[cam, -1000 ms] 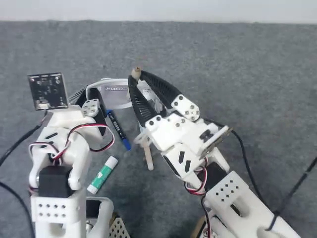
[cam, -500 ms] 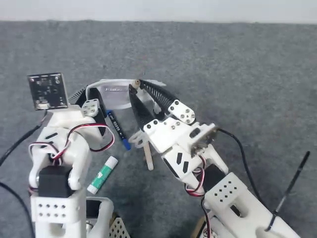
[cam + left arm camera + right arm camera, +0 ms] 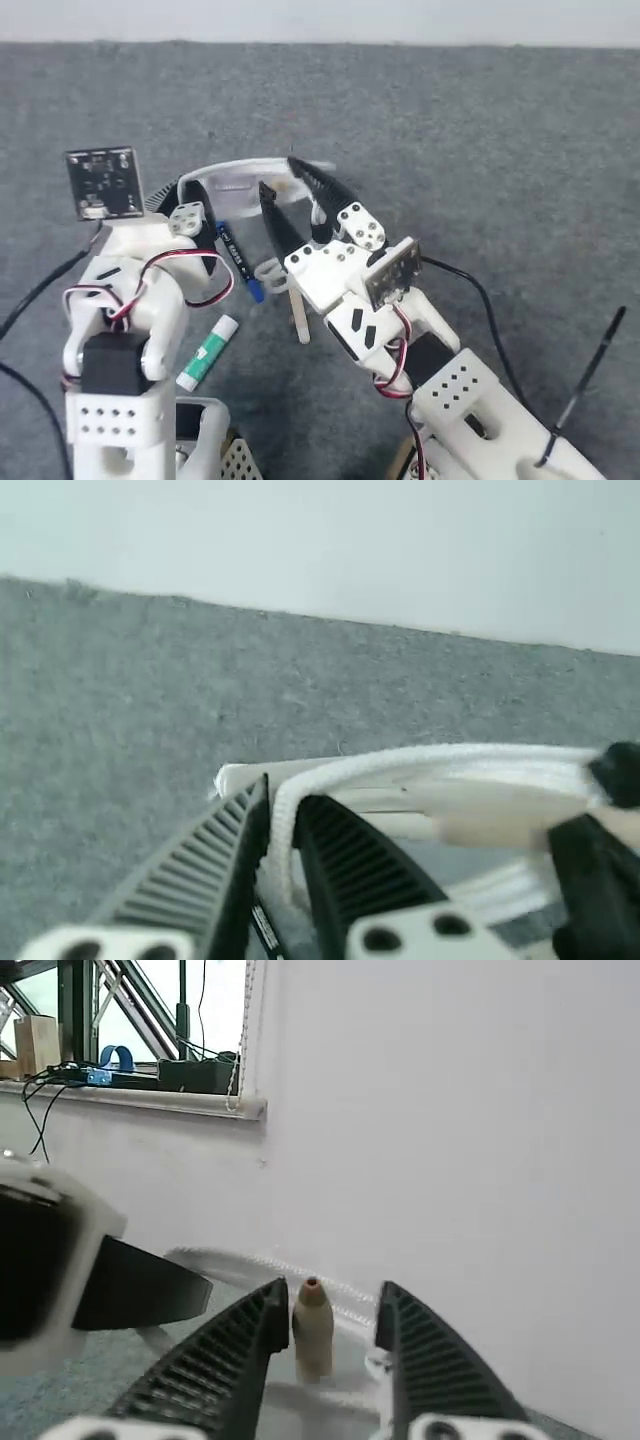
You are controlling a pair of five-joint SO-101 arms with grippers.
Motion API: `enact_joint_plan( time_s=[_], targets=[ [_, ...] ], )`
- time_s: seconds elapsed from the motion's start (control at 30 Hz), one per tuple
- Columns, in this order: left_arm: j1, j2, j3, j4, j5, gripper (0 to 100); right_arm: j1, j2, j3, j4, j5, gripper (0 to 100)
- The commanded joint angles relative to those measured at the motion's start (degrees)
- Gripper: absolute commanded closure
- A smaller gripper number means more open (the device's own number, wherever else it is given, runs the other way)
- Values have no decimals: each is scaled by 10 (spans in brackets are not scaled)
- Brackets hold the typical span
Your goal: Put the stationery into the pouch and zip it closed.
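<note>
The white pouch (image 3: 235, 178) lies at the back between the two arms, its mouth held up. My left gripper (image 3: 280, 805) is shut on the pouch's white rim (image 3: 430, 760); from above, the left gripper (image 3: 198, 205) sits at the pouch's left end. My right gripper (image 3: 280, 178) is opening around a beige pen (image 3: 300, 312), whose tip (image 3: 312, 1328) pokes out between the fingers at the pouch mouth. The beige pen (image 3: 480, 815) also lies just under the rim. A blue pen (image 3: 238, 262) and a green-and-white glue stick (image 3: 207, 352) rest on the grey carpet.
Grey carpet (image 3: 500, 150) stretches open to the right and back, up to a white wall. Black cables (image 3: 590, 380) trail at the right of the right arm, and a cable (image 3: 25, 300) runs at the left edge.
My right gripper has tilted down and left, carrying the beige pen's tip to the pouch mouth. The left arm shifted slightly, and the pouch rim stays at about the same height.
</note>
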Motion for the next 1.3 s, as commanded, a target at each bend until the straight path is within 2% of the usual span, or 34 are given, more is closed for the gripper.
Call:
enact_joint_plan(
  time_s=[0.0,0.13,0.33,0.5,0.63,0.8,0.93,1.1,1.27],
  targets=[
    [-4,1,-14,-4,7,991,3,-22,-35,17,4,834],
    [-4,1,-14,-4,7,991,2,-90,-35,65,2,864],
    [-4,0,-15,-4,7,991,-36,-196,-36,168,2,864],
    [-6,-2,-16,-15,5,991,-43,-213,-43,212,3,868],
    [-43,-4,-17,-26,8,991,-43,-212,-64,266,-4,868],
    [-103,-4,-32,-33,9,991,-43,-212,-123,378,-83,868],
    [-147,-4,-38,-36,19,991,-43,-211,-162,459,-102,867],
    [-228,-4,-42,-36,33,991,-43,-200,-167,476,-102,868],
    [-292,-4,-43,-36,33,991,-43,-110,-183,473,-105,868]
  ],
)
